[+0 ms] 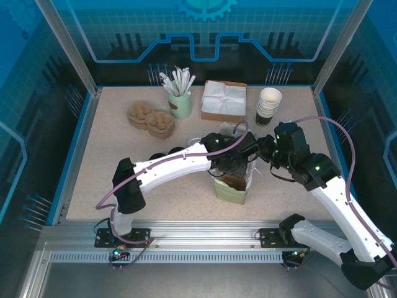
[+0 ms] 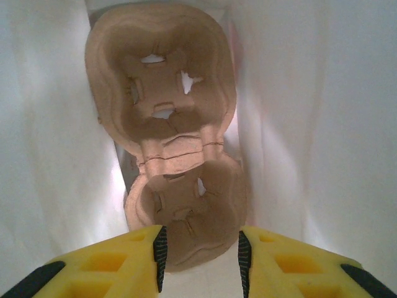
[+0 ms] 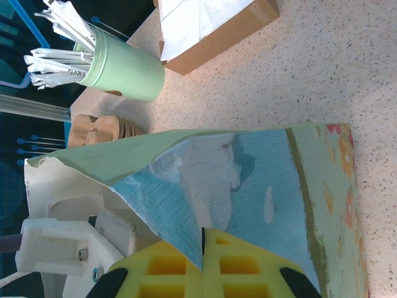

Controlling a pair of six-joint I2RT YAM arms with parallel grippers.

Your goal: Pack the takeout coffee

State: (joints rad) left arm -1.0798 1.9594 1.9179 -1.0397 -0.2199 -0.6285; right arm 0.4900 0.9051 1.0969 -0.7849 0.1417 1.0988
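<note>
The left arm [image 1: 180,164] arches in from the left of the pale green printed paper bag [image 1: 231,191], its wrist dipped into the bag's mouth. The left pincer [image 2: 200,245] points down inside, yellow fingers parted. The right arm [image 1: 332,186] reaches from the bag's right, and the right pincer [image 3: 203,245] is clamped on the bag's rim.
</note>
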